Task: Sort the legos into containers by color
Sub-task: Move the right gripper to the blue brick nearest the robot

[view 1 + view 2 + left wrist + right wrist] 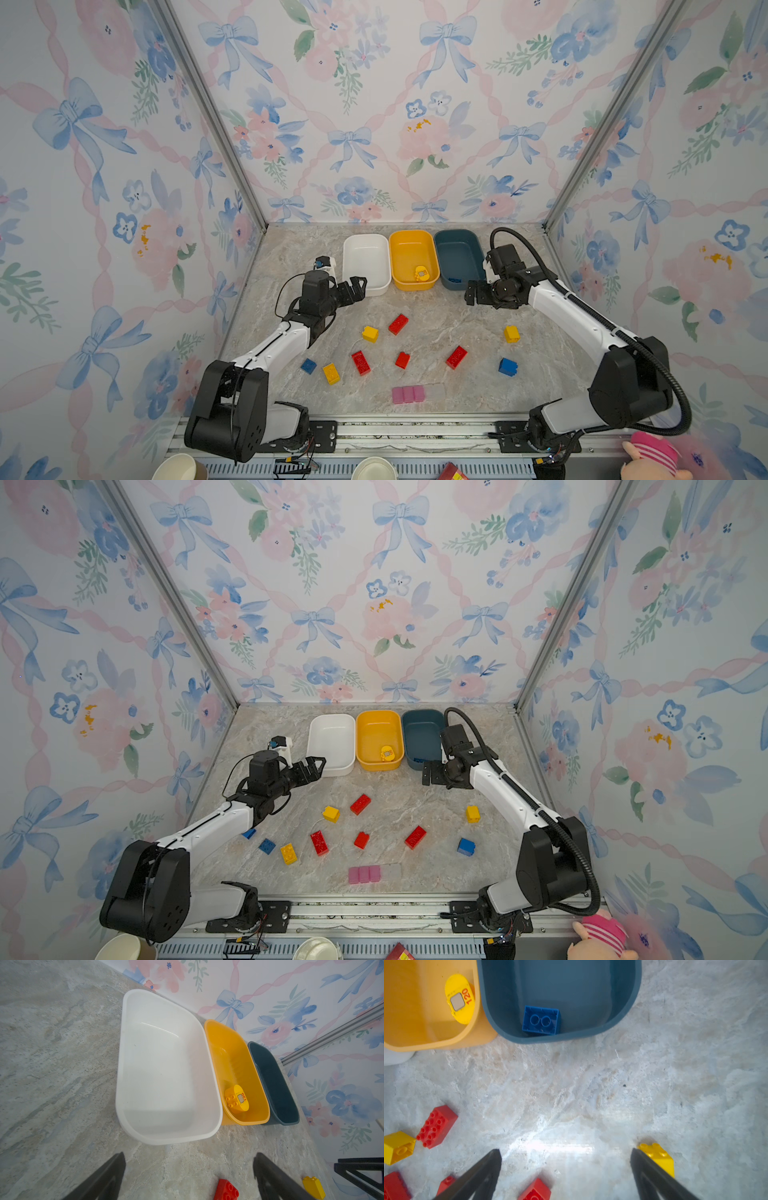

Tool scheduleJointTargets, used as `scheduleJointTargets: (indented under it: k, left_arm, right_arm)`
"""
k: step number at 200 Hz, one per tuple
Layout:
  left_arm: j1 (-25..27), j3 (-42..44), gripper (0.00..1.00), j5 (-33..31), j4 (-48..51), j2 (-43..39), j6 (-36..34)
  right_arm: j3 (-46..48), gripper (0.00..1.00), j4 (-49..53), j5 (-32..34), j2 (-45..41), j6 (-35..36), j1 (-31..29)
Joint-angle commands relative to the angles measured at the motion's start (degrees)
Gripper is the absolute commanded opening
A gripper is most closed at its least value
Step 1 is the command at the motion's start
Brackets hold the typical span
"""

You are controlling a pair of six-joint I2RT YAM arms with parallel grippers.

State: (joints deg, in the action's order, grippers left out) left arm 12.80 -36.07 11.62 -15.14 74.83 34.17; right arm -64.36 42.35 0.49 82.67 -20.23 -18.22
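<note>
**Where the bricks lie**

While red, yellow and blue legos lie scattered on the marble table, one blue brick sits in the teal tub and one rounded yellow piece in the yellow tub. The white tub stands alongside. Left gripper and right gripper: fingers spread, holding nothing, near the tubs' front rims.

The white tub sits empty, the yellow-orange tub holds a rounded yellow piece, the teal tub a blue brick, and loose red, yellow, blue legos lie scattered in front.
</note>
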Motion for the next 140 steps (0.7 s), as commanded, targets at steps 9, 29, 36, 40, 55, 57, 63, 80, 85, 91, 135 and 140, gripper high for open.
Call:
scheduleJointTargets:
  k: [9,29,36,40,55,57,63,80,85,91,135,140]
  left_arm:
    - [0.5,0.7,0.98,0.4,-0.3,-0.8,0.6]
    - [0.5,0.4,0.98,0.5,-0.3,-0.6,0.7]
    - [0.5,0.3,0.98,0.5,-0.3,-0.6,0.6]
    - [0.5,0.3,0.98,0.5,-0.4,-0.5,0.7]
    - [0.6,0.2,0.98,0.6,-0.4,-0.4,0.7]
    - [0.5,0.3,0.98,0.6,-0.4,-0.4,0.7]
    - [0.6,0.2,0.98,0.7,-0.4,-0.3,0.7]
    - [0.6,0.3,0.98,0.6,-0.3,-0.4,0.7]
    - [0.6,0.3,0.98,0.6,-0.4,-0.4,0.7]
    - [0.6,0.3,0.98,0.7,-0.4,-0.4,0.7]
    - [0.6,0.2,0.98,1.0,-0.7,0.1,0.8]
    - [0.6,0.2,0.98,1.0,-0.7,0.2,0.8]
  right_arm:
    - [6.5,0.97,5.3,0.3,-5.5,-5.1,-0.5]
    - [10.0,0.97,7.6,1.4,-8.8,-7.8,-0.5]
    - [11.1,0.97,8.3,1.8,-9.8,-8.7,-0.5]
    - [11.6,0.97,8.8,2.0,-10.5,-9.2,-0.5]
    - [13.8,0.97,10.6,2.8,-12.5,-11.3,-0.5]
    - [14.1,0.97,10.8,2.8,-12.8,-11.6,-0.5]
    - [15.0,0.97,11.3,2.9,-13.6,-12.4,-0.5]
    - [17.6,0.97,12.8,3.3,-15.3,-14.8,-0.5]
    - [18.5,0.97,13.1,3.3,-15.7,-15.2,-0.5]
    - [19.6,0.97,13.2,3.4,-16.4,-16.9,-0.5]
    - [24.4,0.99,11.7,4.9,-20.3,-20.6,1.0]
    - [24.8,1.0,11.2,4.7,-20.5,-20.6,1.4]
